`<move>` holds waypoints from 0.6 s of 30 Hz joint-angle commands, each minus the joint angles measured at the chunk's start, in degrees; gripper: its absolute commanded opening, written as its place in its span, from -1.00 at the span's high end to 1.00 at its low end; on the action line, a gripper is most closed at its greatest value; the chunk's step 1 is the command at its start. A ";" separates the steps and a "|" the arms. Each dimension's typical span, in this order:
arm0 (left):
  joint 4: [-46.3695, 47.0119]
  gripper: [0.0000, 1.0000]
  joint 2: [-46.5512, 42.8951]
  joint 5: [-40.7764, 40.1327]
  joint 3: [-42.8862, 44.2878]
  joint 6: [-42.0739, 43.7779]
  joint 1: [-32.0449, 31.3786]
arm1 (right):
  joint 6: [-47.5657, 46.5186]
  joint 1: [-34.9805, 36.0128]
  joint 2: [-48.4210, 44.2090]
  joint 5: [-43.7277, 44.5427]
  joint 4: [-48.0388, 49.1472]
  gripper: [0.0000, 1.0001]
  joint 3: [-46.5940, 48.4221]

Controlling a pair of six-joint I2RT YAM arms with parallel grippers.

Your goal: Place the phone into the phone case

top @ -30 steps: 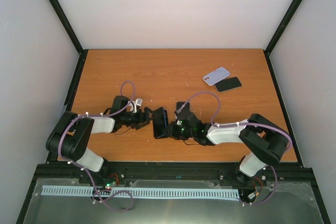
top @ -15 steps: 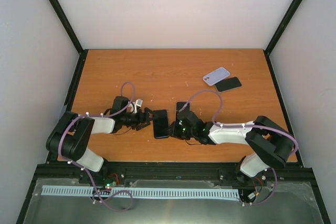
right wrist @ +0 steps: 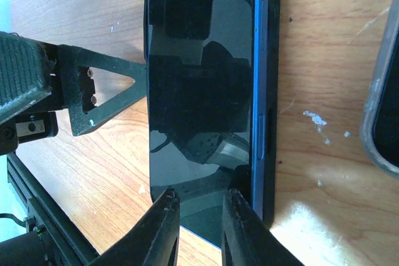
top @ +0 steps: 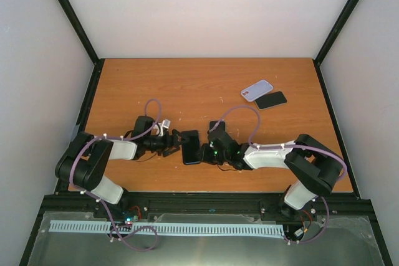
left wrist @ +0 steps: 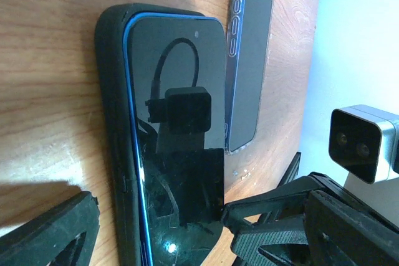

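Observation:
A blue phone (top: 191, 146) with a dark screen lies flat in a black case (left wrist: 112, 123) on the table, between my two grippers. In the left wrist view the phone (left wrist: 177, 135) runs away from me. My left gripper (left wrist: 160, 216) is open, with its jaws either side of the phone's near end. One fingertip (left wrist: 249, 213) touches the phone's corner. In the right wrist view my right gripper (right wrist: 199, 200) has its jaws nearly together, with nothing between them. Its tips rest on the end of the phone's screen (right wrist: 199, 91). The black case edge (right wrist: 273, 91) shows along the right side.
A second phone in a clear case (left wrist: 249, 60) lies just beyond, close to the right arm (top: 215, 128). A lilac case (top: 257, 90) and a black phone (top: 271, 99) lie at the back right. The wooden table (top: 156, 85) has black frame rails round it.
The phone stood tilted up at my right gripper a second ago and now lies flat in the black case. The left gripper has edged right, closer to the phone.

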 commanded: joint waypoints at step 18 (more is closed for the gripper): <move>-4.82 -0.21 -2.50 -1.92 -2.33 1.39 -1.99 | -3.01 0.63 -2.80 4.20 -6.89 0.48 1.48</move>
